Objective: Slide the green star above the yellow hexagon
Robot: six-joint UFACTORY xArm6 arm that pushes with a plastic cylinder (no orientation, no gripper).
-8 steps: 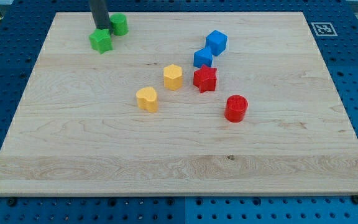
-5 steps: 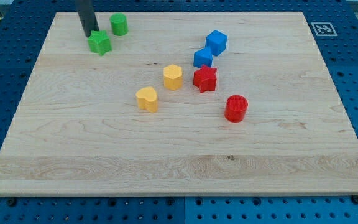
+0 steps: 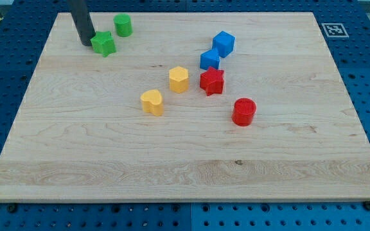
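Observation:
The green star (image 3: pixel 103 43) lies near the board's top left corner. My tip (image 3: pixel 86 42) stands right at the star's left side, touching or nearly touching it. The yellow hexagon (image 3: pixel 178 79) sits near the board's middle, well to the right of and below the star.
A green cylinder (image 3: pixel 123 25) stands just up and right of the star. A yellow heart-like block (image 3: pixel 151 102) lies below left of the hexagon. A red star (image 3: pixel 212 81), two blue blocks (image 3: pixel 210 60) (image 3: pixel 223 43) and a red cylinder (image 3: pixel 243 111) lie to the hexagon's right.
My tip has moved from above the green star round to its left side. The star has barely shifted.

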